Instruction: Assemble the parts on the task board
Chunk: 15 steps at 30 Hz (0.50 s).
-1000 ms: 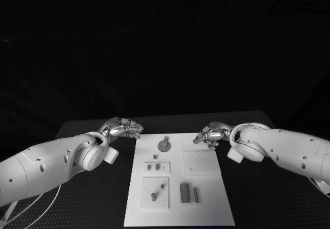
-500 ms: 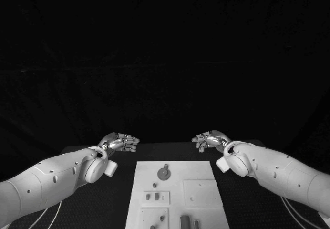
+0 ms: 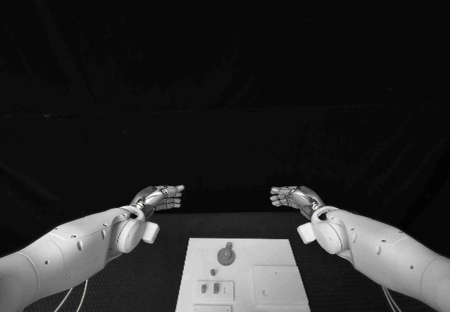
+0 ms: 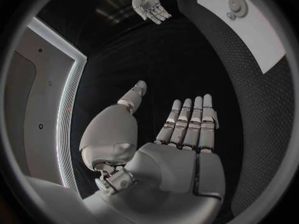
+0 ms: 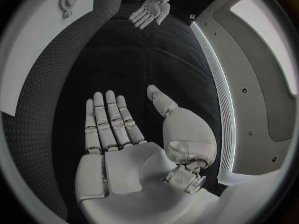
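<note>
1. Head view is showing the task board (image 3: 246,260) lying flat in the middle of the desk (image 3: 169,286), its far edge short of the desk's far edge, with both hands hovering beyond that far edge, well apart from the board.
2. Left hand (image 3: 161,197) is holding nothing: its fingers (image 4: 187,119) are lying straight and side by side with the thumb standing off, as the left wrist view makes plain.
3. Right hand (image 3: 293,195) is holding nothing either, its fingers (image 5: 109,117) extended and slightly fanned with the thumb apart.
4. A round part (image 3: 225,253) with a small stem is sitting near the board's far edge, and two small parts (image 3: 214,287) are resting in a shallow recess further toward the near edge, on the board's left side.
5. These parts are looking small, rigid and probably light, with smooth faces that may slip, so I judge a fingertip pinch across the short sides would suit them better than a full wrap.
6. The round part is likely best taken by its rim or stem.
7. The board is looking stiff and thin and may slide if pushed sideways.
8. The desk surface is showing a fine dotted weave that should offer some grip.
9. The room beyond is lying dark, and nothing is crowding either arm's approach.
</note>
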Each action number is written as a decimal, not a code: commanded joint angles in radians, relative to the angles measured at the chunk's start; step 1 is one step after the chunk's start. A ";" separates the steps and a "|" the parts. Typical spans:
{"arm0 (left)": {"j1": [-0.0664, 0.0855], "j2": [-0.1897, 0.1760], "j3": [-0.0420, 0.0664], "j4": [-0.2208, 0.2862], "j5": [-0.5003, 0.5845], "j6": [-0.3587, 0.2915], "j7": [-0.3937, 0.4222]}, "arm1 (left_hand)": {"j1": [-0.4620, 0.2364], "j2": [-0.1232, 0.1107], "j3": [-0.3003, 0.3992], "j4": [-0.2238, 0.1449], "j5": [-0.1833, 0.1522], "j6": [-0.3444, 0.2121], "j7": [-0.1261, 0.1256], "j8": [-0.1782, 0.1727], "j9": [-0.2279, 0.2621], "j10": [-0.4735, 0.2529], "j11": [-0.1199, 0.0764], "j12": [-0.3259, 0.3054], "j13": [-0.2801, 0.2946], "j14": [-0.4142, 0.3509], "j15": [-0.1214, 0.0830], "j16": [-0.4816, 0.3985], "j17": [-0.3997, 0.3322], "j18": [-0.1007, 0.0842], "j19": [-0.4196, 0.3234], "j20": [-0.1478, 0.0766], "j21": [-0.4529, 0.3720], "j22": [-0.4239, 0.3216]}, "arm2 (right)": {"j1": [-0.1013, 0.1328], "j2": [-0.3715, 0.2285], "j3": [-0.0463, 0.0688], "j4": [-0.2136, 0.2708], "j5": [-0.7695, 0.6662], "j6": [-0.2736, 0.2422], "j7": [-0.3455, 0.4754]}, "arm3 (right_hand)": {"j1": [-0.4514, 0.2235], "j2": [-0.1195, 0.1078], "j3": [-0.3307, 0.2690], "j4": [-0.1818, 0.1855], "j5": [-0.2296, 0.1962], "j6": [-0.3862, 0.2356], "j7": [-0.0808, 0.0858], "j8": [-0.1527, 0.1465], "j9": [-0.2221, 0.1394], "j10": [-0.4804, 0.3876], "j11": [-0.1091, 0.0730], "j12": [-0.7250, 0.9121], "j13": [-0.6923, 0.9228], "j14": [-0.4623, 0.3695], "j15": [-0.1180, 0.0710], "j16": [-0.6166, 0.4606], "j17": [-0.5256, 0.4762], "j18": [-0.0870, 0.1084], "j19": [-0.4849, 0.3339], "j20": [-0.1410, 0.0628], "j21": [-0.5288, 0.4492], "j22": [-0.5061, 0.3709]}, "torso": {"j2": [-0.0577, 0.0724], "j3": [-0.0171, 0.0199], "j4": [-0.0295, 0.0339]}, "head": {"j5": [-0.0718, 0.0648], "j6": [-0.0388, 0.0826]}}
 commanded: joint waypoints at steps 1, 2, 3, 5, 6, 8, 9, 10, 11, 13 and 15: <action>-0.001 -0.001 0.001 0.005 0.000 -0.005 0.001 | -0.840 0.087 -0.386 0.183 -0.051 -0.571 -0.129 -0.201 -0.449 -0.716 -0.141 -0.064 -0.067 -0.632 -0.175 -0.066 -0.652 -0.015 -0.658 -0.094 -0.065 -0.606 | 0.000 -0.001 0.000 0.005 -0.001 -0.003 -0.001 | -0.752 0.008 -0.529 0.274 -0.074 -0.725 -0.190 -0.141 -0.570 -0.853 -0.168 -0.217 -0.294 -0.659 -0.197 -0.453 -0.350 -0.107 -0.446 -0.181 -0.239 -0.365 | 0.000 -0.0007 -0.0003 | -0.001 -0.002; -0.002 -0.002 0.001 0.010 0.001 -0.010 0.002 | -0.840 0.087 -0.386 0.183 -0.051 -0.571 -0.129 -0.201 -0.449 -0.716 -0.141 -0.064 -0.067 -0.632 -0.175 -0.066 -0.652 -0.015 -0.658 -0.094 -0.065 -0.606 | -0.001 -0.003 -0.001 0.010 0.001 -0.007 0.001 | -0.752 0.008 -0.529 0.274 -0.074 -0.725 -0.190 -0.141 -0.570 -0.853 -0.168 -0.217 -0.294 -0.659 -0.197 -0.453 -0.350 -0.107 -0.446 -0.181 -0.239 -0.393 | -0.001 -0.0008 -0.0003 | -0.001 -0.005; -0.004 -0.004 0.002 0.017 0.002 -0.016 0.005 | -0.840 0.087 -0.386 0.183 -0.051 -0.571 -0.129 -0.201 -0.449 -0.716 -0.141 -0.064 -0.067 -0.632 -0.175 -0.066 -0.652 -0.015 -0.658 -0.094 -0.065 -0.606 | -0.002 -0.005 -0.001 0.017 0.003 -0.013 0.002 | -0.752 0.008 -0.529 0.274 -0.074 -0.725 -0.190 -0.141 -0.570 -0.853 -0.168 -0.217 -0.294 -0.659 -0.197 -0.453 -0.350 -0.107 -0.446 -0.181 -0.239 -0.420 | -0.003 -0.0010 -0.0003 | -0.001 -0.008; -0.009 -0.009 0.005 0.036 0.005 -0.034 0.011 | -0.840 0.087 -0.386 0.183 -0.051 -0.571 -0.129 -0.201 -0.449 -0.716 -0.141 -0.064 -0.067 -0.632 -0.175 -0.066 -0.652 -0.015 -0.658 -0.094 -0.065 -0.606 | -0.004 -0.012 -0.003 0.037 0.011 -0.029 0.007 | -0.752 0.008 -0.529 0.274 -0.074 -0.725 -0.190 -0.141 -0.570 -0.853 -0.168 -0.217 -0.294 -0.659 -0.197 -0.453 -0.350 -0.107 -0.446 -0.181 -0.239 -1.148 | -0.008 -0.0014 -0.0002 | -0.001 -0.018; -0.013 -0.012 0.007 0.049 0.008 -0.045 0.015 | -0.840 0.087 -0.386 0.183 -0.051 -0.571 -0.129 -0.201 -0.449 -0.716 -0.141 -0.064 -0.067 -0.632 -0.175 -0.066 -0.652 -0.015 -0.658 -0.094 -0.065 -0.606 | -0.005 -0.017 -0.004 0.049 0.016 -0.039 0.010 | -0.752 0.008 -0.529 0.274 -0.074 -0.725 -0.190 -0.141 -0.570 -0.853 -0.168 -0.217 -0.294 -0.659 -0.197 -0.453 -0.350 -0.107 -0.446 -0.181 -0.239 -1.148 | -0.011 -0.0016 -0.0002 | -0.001 -0.024; -0.023 -0.023 0.013 0.089 0.015 -0.082 0.029 | -0.840 0.087 -0.386 0.183 -0.051 -0.571 -0.129 -0.201 -0.449 -0.716 -0.141 -0.064 -0.067 -0.632 -0.175 -0.066 -0.652 -0.015 -0.658 -0.094 -0.065 -0.606 | -0.009 -0.031 -0.007 0.090 0.032 -0.072 0.020 | -0.752 0.008 -0.529 0.274 -0.074 -0.725 -0.190 -0.141 -0.570 -0.853 -0.168 -0.217 -0.294 -0.659 -0.197 -0.453 -0.350 -0.107 -0.446 -0.181 -0.239 -1.148 | -0.022 -0.0024 -0.0001 | -0.001 -0.044; -0.029 -0.028 0.016 0.109 0.018 -0.100 0.035 | -0.840 0.087 -0.386 0.183 -0.051 -0.571 -0.129 -0.201 -0.449 -0.716 -0.141 -0.064 -0.067 -0.632 -0.175 -0.066 -0.652 -0.015 -0.658 -0.094 -0.065 -0.606 | -0.012 -0.038 -0.008 0.109 0.039 -0.088 0.024 | -0.752 0.008 -0.529 0.274 -0.074 -0.725 -0.190 -0.141 -0.570 -0.853 -0.168 -0.217 -0.294 -0.659 -0.197 -0.453 -0.350 -0.107 -0.446 -0.181 -0.239 -1.148 | -0.027 -0.0028 -0.0001 | -0.002 -0.054; -0.034 -0.033 0.019 0.130 0.022 -0.119 0.043 | -0.840 0.087 -0.386 0.183 -0.051 -0.571 -0.129 -0.201 -0.449 -0.716 -0.141 -0.064 -0.067 -0.632 -0.175 -0.066 -0.652 -0.015 -0.658 -0.094 -0.065 -0.606 | -0.014 -0.045 -0.010 0.130 0.048 -0.105 0.029 | -0.752 0.008 -0.529 0.274 -0.074 -0.725 -0.190 -0.141 -0.570 -0.853 -0.168 -0.217 -0.294 -0.659 -0.197 -0.453 -0.350 -0.107 -0.446 -0.181 -0.239 -1.148 | -0.033 -0.0032 0.0000 | -0.002 -0.065; -0.040 -0.039 0.022 0.153 0.026 -0.141 0.050 | -0.840 0.087 -0.386 0.183 -0.051 -0.571 -0.129 -0.201 -0.449 -0.716 -0.141 -0.064 -0.067 -0.632 -0.175 -0.066 -0.652 -0.015 -0.658 -0.094 -0.065 -0.606 | -0.016 -0.053 -0.011 0.154 0.057 -0.125 0.035 | -0.752 0.008 -0.529 0.274 -0.074 -0.725 -0.190 -0.141 -0.570 -0.853 -0.168 -0.217 -0.294 -0.659 -0.197 -0.453 -0.350 -0.107 -0.446 -0.181 -0.239 -1.148 | -0.039 -0.0037 0.0000 | -0.002 -0.076; -0.058 -0.057 0.032 0.221 0.038 -0.202 0.073 | -0.840 0.087 -0.386 0.183 -0.051 -0.571 -0.129 -0.201 -0.449 -0.716 -0.141 -0.064 -0.067 -0.632 -0.175 -0.066 -0.652 -0.015 -0.658 -0.094 -0.065 -0.606 | -0.023 -0.077 -0.016 0.221 0.083 -0.180 0.051 | -0.752 0.008 -0.529 0.274 -0.074 -0.725 -0.190 -0.141 -0.570 -0.853 -0.168 -0.217 -0.294 -0.659 -0.197 -0.453 -0.350 -0.107 -0.446 -0.181 -0.239 -1.148 | -0.055 -0.0048 0.0001 | -0.003 -0.106; -0.075 -0.073 0.041 0.283 0.048 -0.259 0.094 | -0.840 0.087 -0.386 0.183 -0.051 -0.571 -0.129 -0.201 -0.449 -0.716 -0.141 -0.064 -0.067 -0.632 -0.175 -0.066 -0.652 -0.015 -0.658 -0.094 -0.065 -0.606 | -0.030 -0.098 -0.021 0.283 0.107 -0.230 0.066 | -0.752 0.008 -0.529 0.274 -0.074 -0.725 -0.190 -0.141 -0.570 -0.853 -0.168 -0.217 -0.294 -0.659 -0.197 -0.453 -0.350 -0.107 -0.446 -0.181 -0.239 -1.148 | -0.066 -0.0056 0.0002 | -0.003 -0.125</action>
